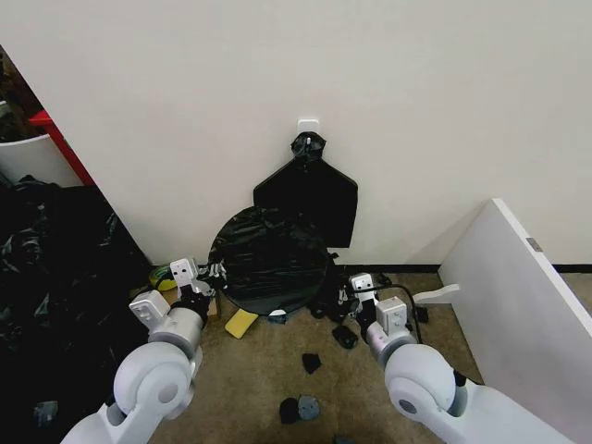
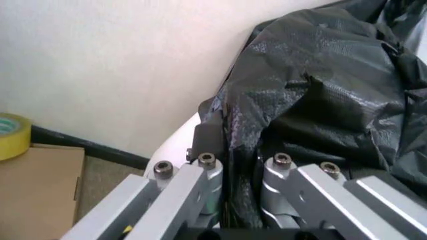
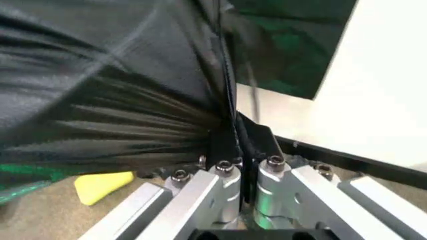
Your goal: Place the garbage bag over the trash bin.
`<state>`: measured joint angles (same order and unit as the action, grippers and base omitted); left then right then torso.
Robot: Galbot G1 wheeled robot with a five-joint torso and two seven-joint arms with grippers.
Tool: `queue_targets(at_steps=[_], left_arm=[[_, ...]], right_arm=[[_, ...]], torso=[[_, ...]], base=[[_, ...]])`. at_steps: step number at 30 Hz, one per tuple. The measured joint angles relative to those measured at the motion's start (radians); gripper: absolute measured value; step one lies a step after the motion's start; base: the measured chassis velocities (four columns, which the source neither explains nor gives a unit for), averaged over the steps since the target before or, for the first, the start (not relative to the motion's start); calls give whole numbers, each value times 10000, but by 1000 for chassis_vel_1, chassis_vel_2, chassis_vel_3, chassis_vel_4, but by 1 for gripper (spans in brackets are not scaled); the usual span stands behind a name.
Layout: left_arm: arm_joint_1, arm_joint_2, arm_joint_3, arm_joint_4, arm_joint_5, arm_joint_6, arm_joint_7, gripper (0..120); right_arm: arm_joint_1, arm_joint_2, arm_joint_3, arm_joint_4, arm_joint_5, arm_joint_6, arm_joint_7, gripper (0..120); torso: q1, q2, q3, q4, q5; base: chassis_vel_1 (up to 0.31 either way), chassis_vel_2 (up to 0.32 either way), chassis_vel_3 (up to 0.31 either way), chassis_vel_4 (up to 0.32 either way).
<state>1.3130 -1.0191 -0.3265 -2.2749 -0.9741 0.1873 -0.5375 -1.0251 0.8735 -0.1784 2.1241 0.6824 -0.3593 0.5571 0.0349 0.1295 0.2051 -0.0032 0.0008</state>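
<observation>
A: Where's the bag (image 1: 270, 262)?

B: On the floor against the wall, stretched over the bin (image 2: 175, 145). From the head camera it reads as a round black disc between the two arms, with a flat black bundle (image 1: 308, 192) hanging on the wall just behind it.

A: And the grippers?

B: The left gripper (image 2: 241, 162) is at the disc's left edge, fingers clamped on a fold of film beside the white rim. The right gripper (image 3: 241, 162) is at the right edge, fingers pinched together on a taut pleat of the bag.

A: How will it handle?

B: My guess: very light, limp and slippery, and thin enough to tear if dragged hard over the rim. The hem is the place to hold, at opposite sides, so the mouth stays wide.

A: The bin?

B: Probably light too; it could tip or slide if one side pulls harder.
</observation>
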Motion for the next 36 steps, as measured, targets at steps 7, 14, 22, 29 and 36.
queue_targets(at_steps=[7,14,22,29,36], left_arm=[[11,-100,-75,-164,-58,2,-8,5],[-163,-85,-205,164,-122,-69,-9,5],[-575,27,-448,685,-418,-94,-10,5],[-642,119,-686,703,-683,-98,-27,5],[-487,95,-868,353,-877,-86,-107,5]], right_arm=[[-49,30,-221,-1186,-1984,2462,-2157,1],[-203,-362,117,-2419,-4220,5565,-4512,27],[-622,-895,418,-2206,-3533,5938,-5422,56],[-878,-1102,103,-813,-217,3962,-5007,81],[-848,-674,-171,-401,1100,2856,-4786,100]], torso=[[0,1,0,0,0],[0,2,0,-1,-1],[0,2,0,-1,0],[0,2,0,-1,-4],[0,2,0,0,-1]], base=[[0,0,0,0],[0,0,0,0],[0,0,0,0],[0,0,0,0],[0,0,0,0]])
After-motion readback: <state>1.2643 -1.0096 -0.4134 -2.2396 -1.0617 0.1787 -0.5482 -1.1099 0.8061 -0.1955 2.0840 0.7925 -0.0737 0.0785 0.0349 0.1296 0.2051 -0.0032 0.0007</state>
